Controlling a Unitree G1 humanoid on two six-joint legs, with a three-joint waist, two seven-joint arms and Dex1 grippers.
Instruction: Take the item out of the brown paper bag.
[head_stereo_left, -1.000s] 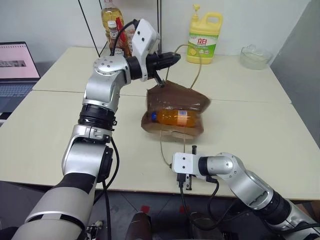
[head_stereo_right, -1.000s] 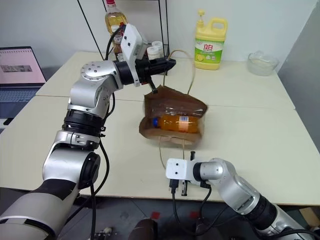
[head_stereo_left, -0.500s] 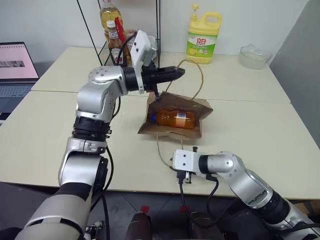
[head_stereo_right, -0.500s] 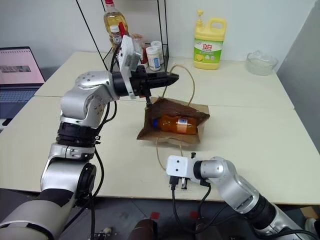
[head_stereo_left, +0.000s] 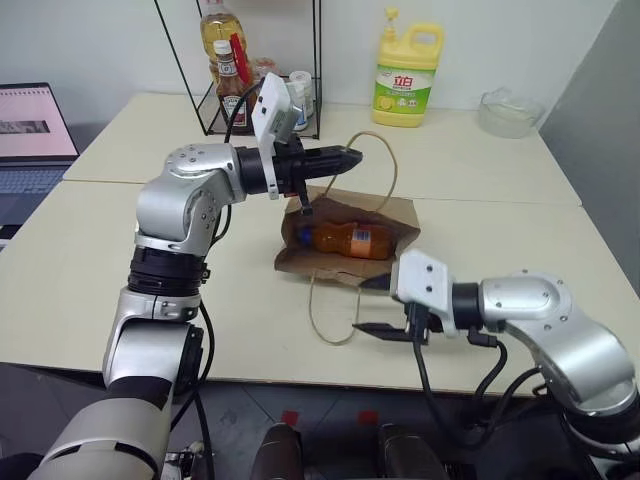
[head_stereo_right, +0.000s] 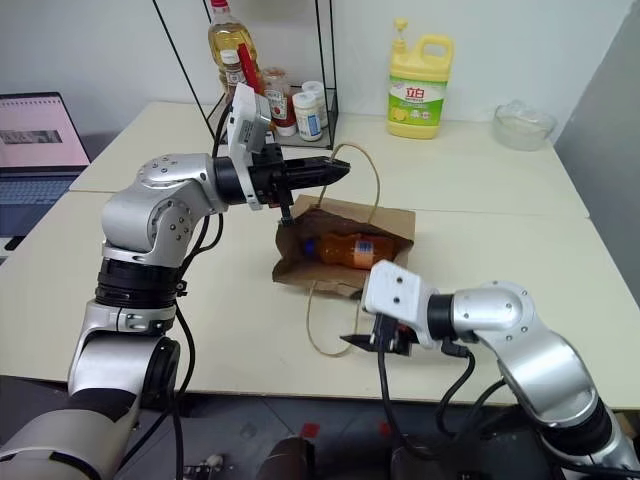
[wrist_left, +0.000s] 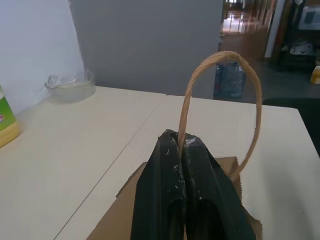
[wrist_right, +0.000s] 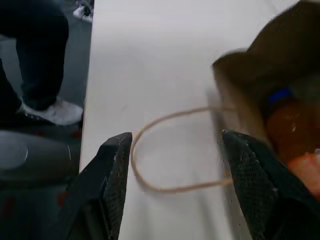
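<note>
The left tool (head_stereo_left: 352, 155) is clamped on one looped handle (head_stereo_left: 385, 160) of the brown paper bag (head_stereo_left: 345, 240), which lies on the worktop (head_stereo_left: 500, 215) with the orange drink bottle (head_stereo_left: 345, 239) inside, while at the bag's 5 o'clock the right tool (head_stereo_left: 372, 305) has its fingers apart above the other handle (head_stereo_left: 320, 310).

Cream table (head_stereo_left: 500, 215), brown paper bag (head_stereo_left: 345, 240), yellow detergent jug (head_stereo_left: 407, 75), glass bowl (head_stereo_left: 508, 112)
</note>
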